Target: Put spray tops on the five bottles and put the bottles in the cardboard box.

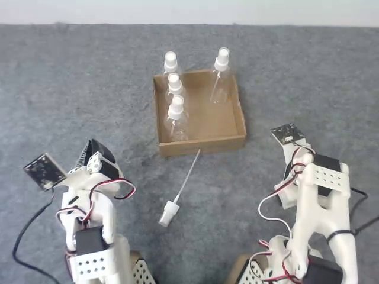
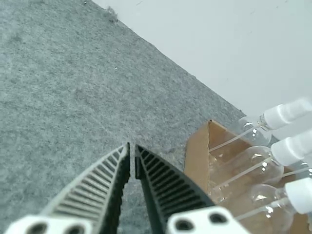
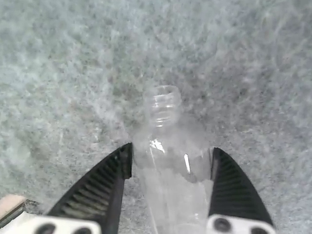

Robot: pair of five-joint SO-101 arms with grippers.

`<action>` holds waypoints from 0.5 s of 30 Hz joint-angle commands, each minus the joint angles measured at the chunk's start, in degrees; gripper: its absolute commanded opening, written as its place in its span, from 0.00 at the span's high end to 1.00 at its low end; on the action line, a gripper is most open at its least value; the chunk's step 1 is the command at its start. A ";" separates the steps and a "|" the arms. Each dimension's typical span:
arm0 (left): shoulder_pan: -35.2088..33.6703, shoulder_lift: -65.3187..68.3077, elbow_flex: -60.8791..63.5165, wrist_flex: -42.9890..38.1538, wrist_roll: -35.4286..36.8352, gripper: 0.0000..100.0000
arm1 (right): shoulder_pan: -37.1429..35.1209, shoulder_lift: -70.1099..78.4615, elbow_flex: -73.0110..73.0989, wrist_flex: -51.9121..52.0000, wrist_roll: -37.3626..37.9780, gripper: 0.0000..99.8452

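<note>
Bottles (image 1: 176,115) fill the left side and far right corner of the box (image 1: 201,144); its near right is free. A spray top (image 1: 170,213) lies just in front.

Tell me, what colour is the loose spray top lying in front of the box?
The spray top is white; the high view shows it best.

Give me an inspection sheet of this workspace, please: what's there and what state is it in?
Surface: grey carpet, flat.
Job's things: four capped bottles stand in the cardboard box; a loose spray top lies on the carpet in front of the box; one uncapped bottle.
Clutter: nothing seen.
Grippers: left gripper shut, empty; right gripper closing on the uncapped bottle.
Cables: black cable trails on the carpet beside an arm.
Surroundings: pale wall behind.
</note>
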 commanded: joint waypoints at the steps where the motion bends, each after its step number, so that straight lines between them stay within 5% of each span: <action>1: -0.35 -0.88 -0.75 -1.93 -0.44 0.99 | -0.57 -0.92 -0.09 -0.57 0.79 0.93; 15: -0.35 -0.88 -0.75 -1.93 -0.44 0.99 | -1.80 -1.10 -8.79 10.59 3.43 0.96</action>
